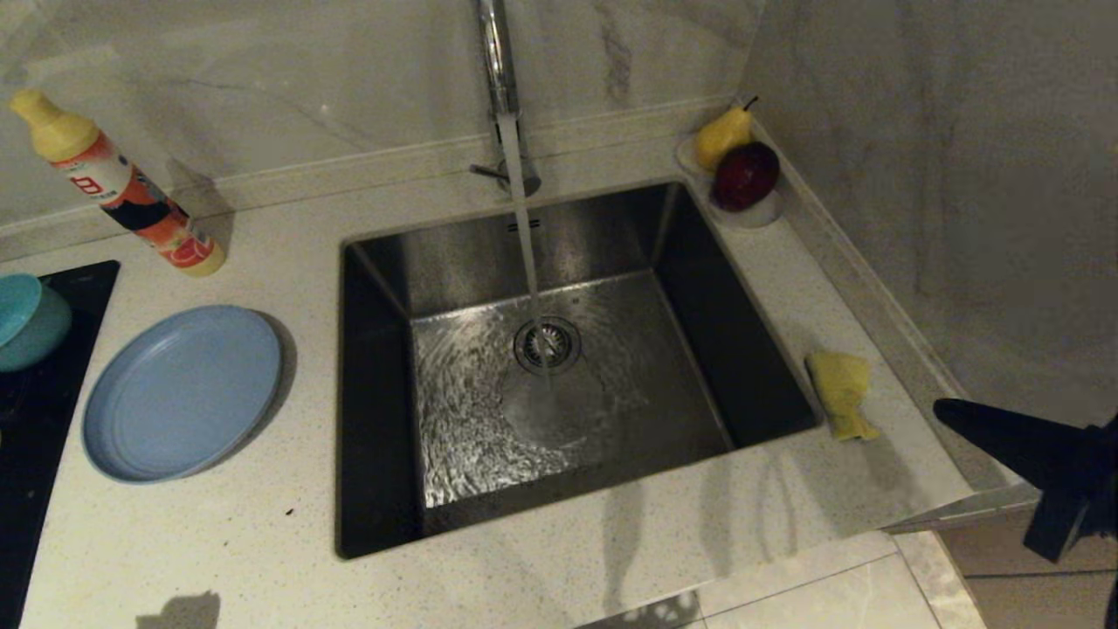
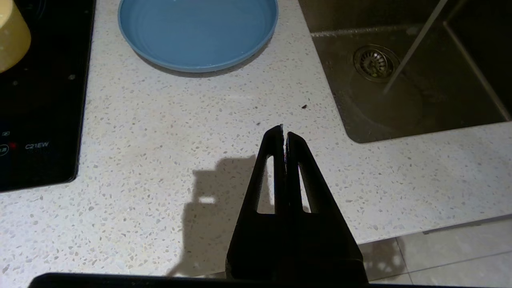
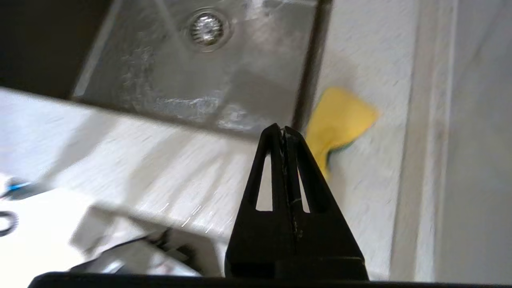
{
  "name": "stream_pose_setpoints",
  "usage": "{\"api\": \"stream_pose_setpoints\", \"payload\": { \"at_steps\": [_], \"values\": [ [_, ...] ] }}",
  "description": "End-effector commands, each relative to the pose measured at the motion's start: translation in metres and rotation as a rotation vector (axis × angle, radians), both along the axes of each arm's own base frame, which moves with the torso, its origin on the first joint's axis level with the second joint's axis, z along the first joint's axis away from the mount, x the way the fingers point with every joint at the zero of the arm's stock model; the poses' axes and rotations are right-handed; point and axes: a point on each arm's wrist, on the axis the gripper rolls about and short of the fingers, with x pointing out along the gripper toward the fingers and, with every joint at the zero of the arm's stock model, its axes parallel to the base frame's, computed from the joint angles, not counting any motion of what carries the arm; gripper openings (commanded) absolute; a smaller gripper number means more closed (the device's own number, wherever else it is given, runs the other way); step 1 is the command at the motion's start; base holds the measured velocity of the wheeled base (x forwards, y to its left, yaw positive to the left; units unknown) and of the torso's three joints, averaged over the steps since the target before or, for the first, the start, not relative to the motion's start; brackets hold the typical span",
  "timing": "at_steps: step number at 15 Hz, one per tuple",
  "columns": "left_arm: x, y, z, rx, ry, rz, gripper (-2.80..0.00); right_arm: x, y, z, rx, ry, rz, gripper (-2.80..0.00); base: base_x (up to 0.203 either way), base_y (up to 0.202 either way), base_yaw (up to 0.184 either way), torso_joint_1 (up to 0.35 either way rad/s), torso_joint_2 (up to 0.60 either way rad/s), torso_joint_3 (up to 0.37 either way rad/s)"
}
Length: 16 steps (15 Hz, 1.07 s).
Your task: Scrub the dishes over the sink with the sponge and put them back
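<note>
The slate-blue plate (image 1: 182, 391) (image 2: 198, 32) lies on the counter left of the sink (image 1: 384, 262). A teal bowl (image 1: 26, 319) stands on the black hob at the far left, and a pale-yellow bowl (image 2: 12, 36) shows in the left wrist view. The yellow sponge (image 1: 840, 393) (image 3: 340, 120) lies on the counter right of the sink. My right gripper (image 1: 948, 411) (image 3: 283, 129) is shut and empty, just short of the sponge near the counter's corner. My left gripper (image 2: 284, 128) hangs shut and empty over the counter in front of the plate.
Water runs from the chrome tap (image 1: 498, 79) onto the drain (image 1: 547, 343). A dish-soap bottle (image 1: 122, 188) stands at the back left. A white dish (image 1: 758, 212) with a pear (image 1: 723, 135) and a dark red fruit (image 1: 747, 175) sits in the back right corner by the wall.
</note>
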Motion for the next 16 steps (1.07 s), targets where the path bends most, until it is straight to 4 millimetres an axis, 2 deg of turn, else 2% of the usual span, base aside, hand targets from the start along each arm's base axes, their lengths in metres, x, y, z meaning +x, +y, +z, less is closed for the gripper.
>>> {"api": "stream_pose_setpoints", "payload": {
  "at_steps": [1, 5, 9, 11, 16],
  "values": [
    [0.003, 0.000, -0.011, -0.001, 0.041, 0.000, -2.80, -0.038, -0.016, 0.009, 0.027, -0.054, 0.003, -2.80, 0.000, 0.000, 0.000, 0.000, 0.00, 0.000],
    [0.003, 0.000, -0.011, -0.001, 0.041, 0.000, -2.80, -0.082, -0.033, -0.005, 0.029, -0.083, -0.076, -2.80, 0.000, 0.000, 0.000, 0.000, 0.00, 0.000],
    [0.003, 0.000, -0.011, -0.001, 0.041, 0.000, -2.80, -0.120, -0.039, -0.039, 0.003, -0.109, -0.139, -2.80, 0.000, 0.000, 0.000, 0.000, 0.00, 0.000],
    [0.003, 0.000, -0.011, -0.001, 0.041, 0.000, -2.80, -0.134, -0.041, -0.056, -0.002, -0.140, -0.170, -2.80, 0.000, 0.000, 0.000, 0.000, 0.00, 0.000],
    [0.003, 0.000, -0.011, -0.001, 0.041, 0.000, -2.80, -0.148, -0.042, -0.113, -0.015, -0.123, -0.293, -2.80, 0.000, 0.000, 0.000, 0.000, 0.00, 0.000]
  ]
}}
